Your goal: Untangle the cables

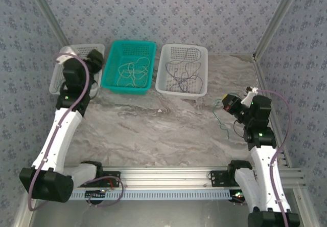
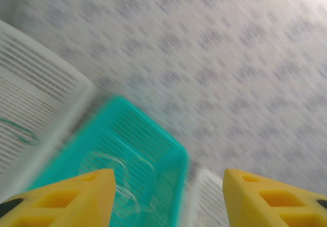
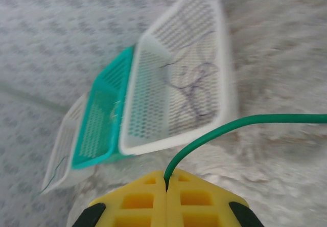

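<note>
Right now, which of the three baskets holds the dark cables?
The white basket farthest right, beside the teal basket. Dark cables loop inside it; the teal one holds pale wires.

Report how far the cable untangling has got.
Done: white cables lie in the teal basket, dark cables in the right white basket. In hand: the right jaws are shut on a green cable trailing over the table. Remaining: putting that cable away; the left jaws hang open near the teal basket.
</note>
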{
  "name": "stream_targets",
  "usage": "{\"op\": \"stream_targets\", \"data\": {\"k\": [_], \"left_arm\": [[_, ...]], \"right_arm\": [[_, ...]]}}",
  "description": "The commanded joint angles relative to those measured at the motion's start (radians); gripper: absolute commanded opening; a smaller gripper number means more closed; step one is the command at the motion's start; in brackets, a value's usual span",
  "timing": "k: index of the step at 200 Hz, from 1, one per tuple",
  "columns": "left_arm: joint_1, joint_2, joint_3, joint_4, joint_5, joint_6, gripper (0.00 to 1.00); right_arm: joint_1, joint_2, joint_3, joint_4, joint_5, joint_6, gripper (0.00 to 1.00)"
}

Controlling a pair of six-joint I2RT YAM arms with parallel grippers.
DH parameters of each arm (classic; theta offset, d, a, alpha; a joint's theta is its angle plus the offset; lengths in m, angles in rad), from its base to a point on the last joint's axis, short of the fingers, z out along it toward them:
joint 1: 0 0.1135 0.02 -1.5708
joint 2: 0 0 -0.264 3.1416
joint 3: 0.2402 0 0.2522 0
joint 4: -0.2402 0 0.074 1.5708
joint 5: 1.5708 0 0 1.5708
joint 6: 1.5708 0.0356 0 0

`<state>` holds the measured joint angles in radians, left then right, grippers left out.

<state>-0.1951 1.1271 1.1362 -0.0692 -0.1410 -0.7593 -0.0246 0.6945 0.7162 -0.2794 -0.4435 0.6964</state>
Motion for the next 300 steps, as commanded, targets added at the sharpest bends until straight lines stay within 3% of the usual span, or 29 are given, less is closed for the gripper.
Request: {"op": "stream_targets", "data": {"k": [1, 40, 77, 100, 130, 154, 180, 197, 205, 235, 266, 300], "left_arm": [[-0.129, 0.020, -0.038, 0.095, 0.240, 0.037, 0.56], [-0.474, 0.097, -0.080, 0.226, 0.390, 0.270, 0.50], [-0.651, 0.282, -0.154, 0.466, 0.530, 0.228, 0.52], [-0.736, 0.390, -0.158, 0.545, 0.513, 0.236, 0.58], [-0.748, 0.542, -0.162, 0.764, 0.454, 0.067, 0.74], [-0.736, 0.601, -0.133, 0.811, 0.422, 0.030, 0.76], [-0.684, 0.601, -0.166, 0.848, 0.342, -0.075, 0.64], [-0.646, 0.591, -0.216, 0.915, 0.340, -0.126, 0.48], [-0.633, 0.583, -0.236, 0.950, 0.365, -0.132, 0.47], [-0.646, 0.558, -0.240, 1.033, 0.571, -0.044, 0.65], [-0.676, 0.532, -0.260, 1.036, 0.586, 0.024, 0.74], [-0.682, 0.573, -0.243, 1.172, 0.630, -0.006, 0.89]], "right_arm": [[0.085, 0.037, 0.094, 0.038, -0.054, -0.040, 0.00], [0.241, 0.121, 0.150, 0.118, 0.023, 0.070, 0.00], [0.279, 0.187, 0.169, 0.184, 0.091, 0.192, 0.00], [0.284, 0.214, 0.173, 0.234, 0.092, 0.282, 0.00], [0.321, 0.228, 0.195, 0.254, 0.120, 0.316, 0.00], [0.341, 0.227, 0.202, 0.238, 0.137, 0.323, 0.00], [0.341, 0.217, 0.190, 0.199, 0.152, 0.324, 0.00], [0.338, 0.210, 0.171, 0.203, 0.160, 0.339, 0.00], [0.336, 0.210, 0.162, 0.205, 0.160, 0.342, 0.00], [0.322, 0.220, 0.157, 0.205, 0.156, 0.348, 0.00], [0.306, 0.224, 0.172, 0.207, 0.148, 0.350, 0.00], [0.306, 0.226, 0.185, 0.201, 0.144, 0.354, 0.00]]}}
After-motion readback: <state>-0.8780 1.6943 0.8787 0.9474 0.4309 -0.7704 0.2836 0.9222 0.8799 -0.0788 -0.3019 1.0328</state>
